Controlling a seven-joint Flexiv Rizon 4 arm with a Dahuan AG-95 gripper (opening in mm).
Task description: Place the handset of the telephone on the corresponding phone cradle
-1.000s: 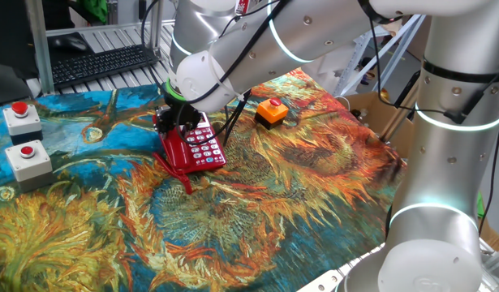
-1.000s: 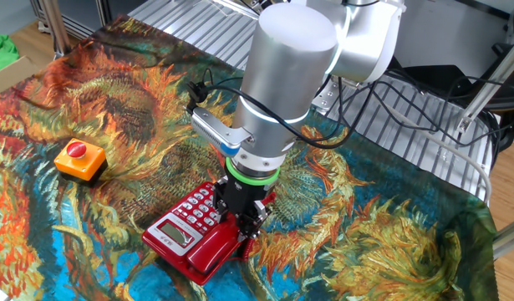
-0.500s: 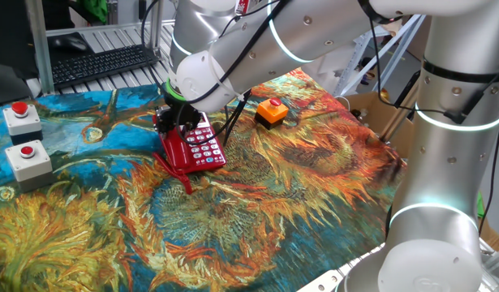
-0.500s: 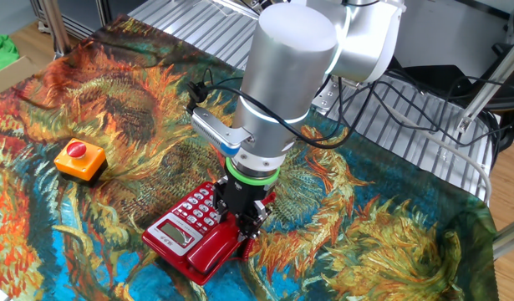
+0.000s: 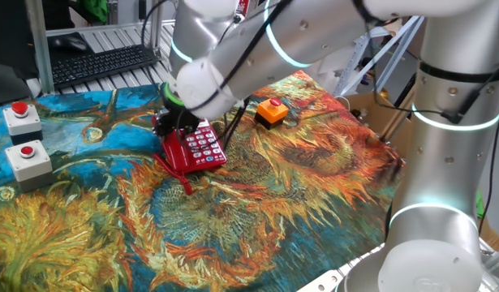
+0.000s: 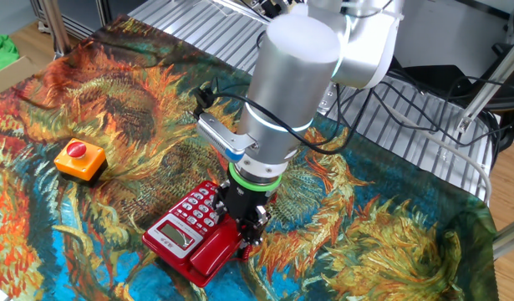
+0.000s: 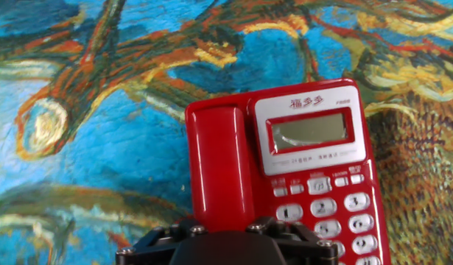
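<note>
- A glossy red plastic desk telephone [image 6: 194, 232] with white number keys and a small grey display is seen at the lower centre of the other fixed view, lying on a cloth [image 6: 390, 234] printed with blue and orange sunflowers.
- The slim red handset [image 7: 219, 165] with rounded ends is seen in the hand view lying in the long recessed cradle [image 7: 191, 158] along the left side of the phone body, beside the display.
- The black two-finger gripper [image 6: 246, 224] of the silver arm is placed directly above the middle of the handset; whether the fingers are apart or closed cannot be told.
- A red cord [image 5: 172, 169] is seen trailing from the phone at centre left of one fixed view.
- An orange button box [image 6: 79, 159] is seen at the left, well apart from the phone.
- Two grey boxes with red buttons [image 5: 23, 146] are seen at the far left of one fixed view.
</note>
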